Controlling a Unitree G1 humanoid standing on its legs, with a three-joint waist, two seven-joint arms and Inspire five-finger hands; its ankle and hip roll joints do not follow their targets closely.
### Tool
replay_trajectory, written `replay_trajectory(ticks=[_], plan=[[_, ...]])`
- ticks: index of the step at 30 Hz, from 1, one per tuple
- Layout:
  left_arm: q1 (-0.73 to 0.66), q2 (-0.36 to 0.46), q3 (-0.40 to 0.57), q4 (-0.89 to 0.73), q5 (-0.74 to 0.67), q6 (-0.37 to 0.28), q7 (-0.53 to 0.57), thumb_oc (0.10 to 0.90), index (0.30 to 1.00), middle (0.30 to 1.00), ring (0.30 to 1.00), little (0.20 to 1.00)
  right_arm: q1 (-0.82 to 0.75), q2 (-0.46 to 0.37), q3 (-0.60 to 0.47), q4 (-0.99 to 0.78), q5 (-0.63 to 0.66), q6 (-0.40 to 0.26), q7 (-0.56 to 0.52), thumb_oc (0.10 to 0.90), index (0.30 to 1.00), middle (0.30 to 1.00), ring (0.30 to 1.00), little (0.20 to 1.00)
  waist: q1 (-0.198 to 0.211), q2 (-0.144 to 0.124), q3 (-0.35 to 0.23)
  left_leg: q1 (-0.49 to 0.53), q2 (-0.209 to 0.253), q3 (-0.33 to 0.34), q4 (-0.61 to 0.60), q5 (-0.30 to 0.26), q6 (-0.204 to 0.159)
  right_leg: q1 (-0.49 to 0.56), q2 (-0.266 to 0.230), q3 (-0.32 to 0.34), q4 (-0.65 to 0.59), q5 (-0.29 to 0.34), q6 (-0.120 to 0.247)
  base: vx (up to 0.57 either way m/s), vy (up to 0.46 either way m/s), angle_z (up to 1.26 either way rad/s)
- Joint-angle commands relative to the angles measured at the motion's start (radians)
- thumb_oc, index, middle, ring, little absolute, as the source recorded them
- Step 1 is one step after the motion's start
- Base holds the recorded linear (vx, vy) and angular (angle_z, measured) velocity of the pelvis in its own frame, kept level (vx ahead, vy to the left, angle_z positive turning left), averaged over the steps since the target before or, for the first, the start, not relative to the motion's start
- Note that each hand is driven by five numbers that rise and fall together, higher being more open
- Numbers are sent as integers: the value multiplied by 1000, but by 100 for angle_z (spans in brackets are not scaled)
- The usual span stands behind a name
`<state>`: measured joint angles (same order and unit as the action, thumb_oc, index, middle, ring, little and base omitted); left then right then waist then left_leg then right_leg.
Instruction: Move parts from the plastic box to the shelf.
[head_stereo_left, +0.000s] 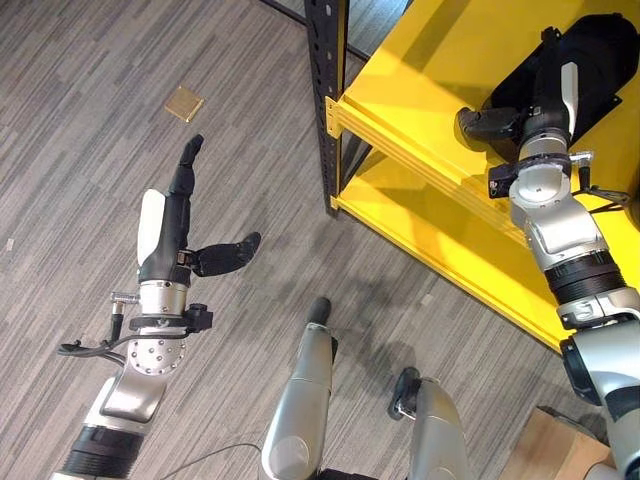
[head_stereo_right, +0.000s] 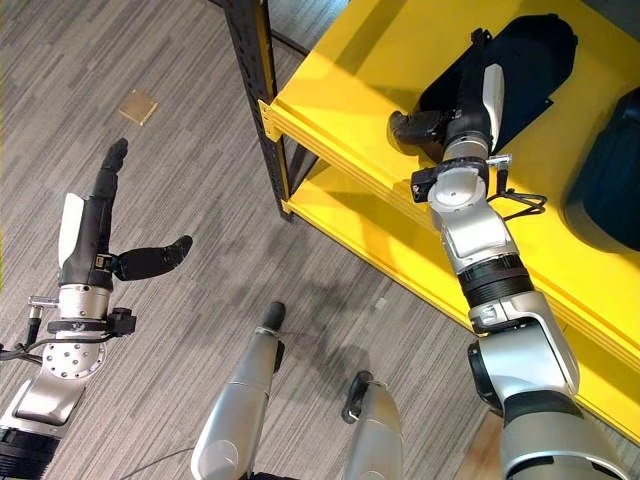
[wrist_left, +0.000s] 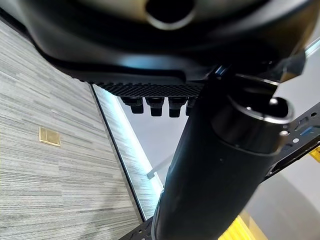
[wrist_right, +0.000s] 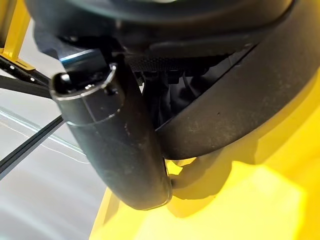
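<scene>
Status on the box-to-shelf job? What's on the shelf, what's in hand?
Done: a dark part lies on the yellow shelf. In hand: the right hand is at a black part resting on that shelf's top board; whether it is gripped is unclear. The left hand is open over the floor. Whatever parts remain can't be judged here.

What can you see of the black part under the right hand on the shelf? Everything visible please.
The black part lies flat on the top board of the yellow shelf, near its front edge. It looks like matte dark plastic, broad and rounded at the far end, with a flatter angular section and small tabs along its edge. The right hand lies over it with its thumb out to the side; whether the fingers grip it cannot be told. A second dark piece sits apart beside it.
</scene>
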<state>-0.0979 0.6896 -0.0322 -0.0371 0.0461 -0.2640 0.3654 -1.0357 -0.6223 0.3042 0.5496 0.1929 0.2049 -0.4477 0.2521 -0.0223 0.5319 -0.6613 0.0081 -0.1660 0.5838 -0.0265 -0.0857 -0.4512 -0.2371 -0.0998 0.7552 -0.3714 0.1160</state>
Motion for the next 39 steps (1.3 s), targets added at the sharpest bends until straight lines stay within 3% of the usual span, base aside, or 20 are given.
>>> replay_trajectory(ticks=[1, 2, 5, 8, 13, 18, 24, 25, 31, 34, 39], plan=[[-44, 14, 96, -73, 0, -112, 29, 900, 1000, 1000, 1000, 1000, -90, -71, 14, -23, -91, -48, 21, 900, 1000, 1000, 1000, 1000, 15, 34, -12, 8, -44, 60, -23, -84, 96, 64, 91, -2, 21, 2, -128, 84, -36, 0], [-44, 16, 96, -74, -2, -113, 28, 900, 1000, 1000, 1000, 1000, -94, -76, 18, -26, -98, -44, 31, 900, 1000, 1000, 1000, 1000, 14, 28, -12, 17, -50, 56, -17, -106, 90, 73, 91, 7, 22, -13, -126, 81, -30, 0], [-38, 15, 98, -74, -3, -119, 23, 900, 1000, 1000, 1000, 1000, -106, -88, 44, -39, -118, -41, 75, 900, 1000, 1000, 1000, 1000, 16, 33, -12, 10, -45, 60, -22, -86, 94, 58, 91, -3, 28, 0, -130, -24, 2, 0], [-33, 13, 100, -76, -7, -122, 20, 900, 1000, 1000, 1000, 1000, -107, -96, 75, -67, -161, -21, 107, 900, 1000, 1000, 1000, 1000, 13, 27, -12, 23, -51, 59, -11, -114, 91, 64, 91, 6, 40, -22, -129, 63, -17, -1], [-38, 11, 98, -69, -9, -125, 11, 900, 1000, 1000, 1000, 1000, -116, -99, 103, -87, -196, 6, 107, 900, 1000, 1000, 1000, 1000, 12, 28, -12, 24, -53, 58, -15, -112, 91, 57, 93, 6, 47, -25, -132, 0, 0, 0], [-36, 5, 94, -64, -2, -123, 8, 900, 1000, 1000, 1000, 1000, -121, -103, 110, -93, -193, 53, 42, 900, 1000, 1000, 1000, 1000, 11, 29, -12, 28, -51, 59, -22, -110, 91, 54, 93, 4, 45, -24, -132, 0, 0, 0], [-33, 21, 86, -62, -5, -142, 2, 900, 1000, 1000, 1000, 1000, -129, -124, 44, -33, -146, 42, -176, 900, 1000, 1000, 1000, 1000, 8, 42, -12, 23, -41, 61, -40, -82, 95, 41, 91, -10, 37, 1, -133, -53, 21, 2], [-30, 22, 85, -68, -13, -151, -13, 900, 1000, 1000, 1000, 1000, -123, -134, 0, -7, -128, 12, -217, 900, 1000, 1000, 1000, 1000, 5, 45, -12, 25, -41, 63, -41, -84, 95, 39, 91, -10, 37, 2, -132, -33, 39, 4], [-31, 27, 78, -110, -27, -155, -64, 900, 1000, 1000, 1000, 1000, -76, -148, -105, 1, -28, -10, -232, 900, 1000, 1000, 1000, 1000, -18, 66, -12, 43, -40, 77, -48, -89, 95, 34, 90, -3, 33, -1, -133, -23, 62, -3], [-34, 25, 72, -111, -30, -145, -74, 900, 1000, 1000, 1000, 1000, -56, -147, -117, 4, -50, -47, -214, 900, 1000, 1000, 1000, 1000, -26, 77, -12, 49, -41, 82, -45, -91, 96, 30, 88, 1, 42, -6, -136, 2, 72, -9], [-37, 28, 61, -108, -38, -134, -71, 900, 1000, 1000, 1000, 1000, -56, -146, -113, 0, -78, -57, -194, 900, 1000, 1000, 1000, 1000, -32, 87, -20, 60, -44, 86, -49, -92, 96, 35, 84, 4, 37, -6, -134, 0, 36, -3]])
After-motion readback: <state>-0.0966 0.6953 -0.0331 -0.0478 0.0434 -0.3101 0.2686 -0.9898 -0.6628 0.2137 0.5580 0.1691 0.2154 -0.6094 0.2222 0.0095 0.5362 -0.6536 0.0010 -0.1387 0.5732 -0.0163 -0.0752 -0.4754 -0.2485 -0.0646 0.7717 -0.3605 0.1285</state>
